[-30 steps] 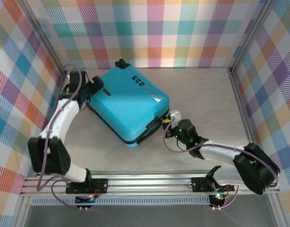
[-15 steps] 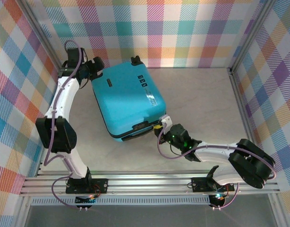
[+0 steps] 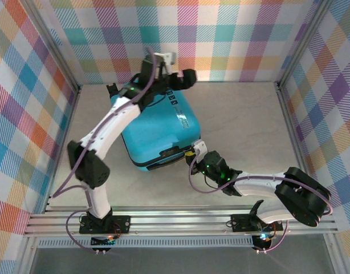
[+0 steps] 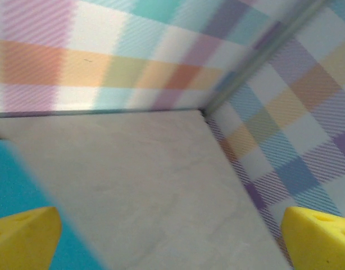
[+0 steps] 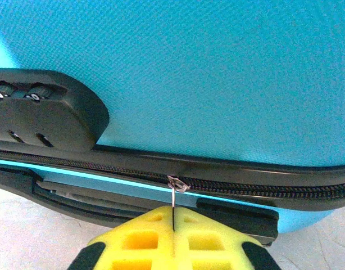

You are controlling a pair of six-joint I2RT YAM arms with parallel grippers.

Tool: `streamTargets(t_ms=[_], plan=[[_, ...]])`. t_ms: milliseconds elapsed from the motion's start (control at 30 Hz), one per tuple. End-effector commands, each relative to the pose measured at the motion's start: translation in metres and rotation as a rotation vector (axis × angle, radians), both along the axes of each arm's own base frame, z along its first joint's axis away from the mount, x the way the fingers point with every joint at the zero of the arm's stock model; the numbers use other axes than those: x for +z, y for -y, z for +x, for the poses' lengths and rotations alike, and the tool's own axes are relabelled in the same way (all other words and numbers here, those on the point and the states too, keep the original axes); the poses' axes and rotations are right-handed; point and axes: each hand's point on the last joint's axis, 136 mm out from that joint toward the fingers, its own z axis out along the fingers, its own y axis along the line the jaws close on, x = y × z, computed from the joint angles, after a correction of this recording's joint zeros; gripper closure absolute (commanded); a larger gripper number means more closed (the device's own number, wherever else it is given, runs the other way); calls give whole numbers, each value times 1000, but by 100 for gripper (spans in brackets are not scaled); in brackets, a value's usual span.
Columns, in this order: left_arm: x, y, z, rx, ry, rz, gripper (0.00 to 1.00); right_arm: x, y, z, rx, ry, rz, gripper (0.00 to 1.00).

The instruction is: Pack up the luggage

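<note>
The luggage (image 3: pixel 155 128) is a turquoise hard-shell suitcase lying shut and flat on the table, left of centre. My left arm reaches over it, and the left gripper (image 3: pixel 182 80) hangs above its far right corner. In the left wrist view the left gripper (image 4: pixel 172 242) is wide open, with bare table between its yellow fingertips (image 4: pixel 23 236) and a strip of the luggage (image 4: pixel 15 185) at the lower left. My right gripper (image 3: pixel 196 152) is at the near right corner. Its yellow pads (image 5: pixel 155 239) are shut on the metal zipper pull (image 5: pixel 173 197) of the black zipper band (image 5: pixel 257 181).
Plaid walls (image 3: pixel 220 40) enclose the table on three sides, with a metal corner post (image 4: pixel 262 56) at the far right. A black combination lock (image 5: pixel 43 115) sits on the suitcase's edge. An aluminium rail (image 3: pixel 180 220) runs along the near edge. Open tabletop (image 3: pixel 243 120) lies right of the luggage.
The luggage turned. My left arm swung from its left side over to its far right corner. The right gripper stayed shut on the zipper pull and followed it left.
</note>
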Motion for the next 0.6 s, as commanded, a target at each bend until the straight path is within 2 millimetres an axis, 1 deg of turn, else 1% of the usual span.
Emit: streamTargets(t_ms=[0,33,100,167,200,300,400,500,567], plan=[[9,56,-2,-151,26,-116,0,21,-16,-2,38,41,53,100],[6,67,-1,-178,20,-138,0,20,-16,-3,39,40,51,100],[-6,90,3,-231,-14,-184,0,20,-15,-3,35,40,46,100],[-17,106,7,-265,-47,-217,0,19,-13,-3,31,41,45,100],[-26,112,11,-269,-72,-226,1,19,-13,-3,28,41,43,100],[-49,126,18,-276,-122,-250,1,18,-11,-2,21,46,37,100],[-68,134,21,-274,-155,-245,1,18,-10,-2,16,51,38,100],[-77,139,24,-266,-167,-236,1,18,-9,-1,13,58,31,100],[-88,141,27,-250,-183,-218,1,19,-7,1,6,65,26,100]])
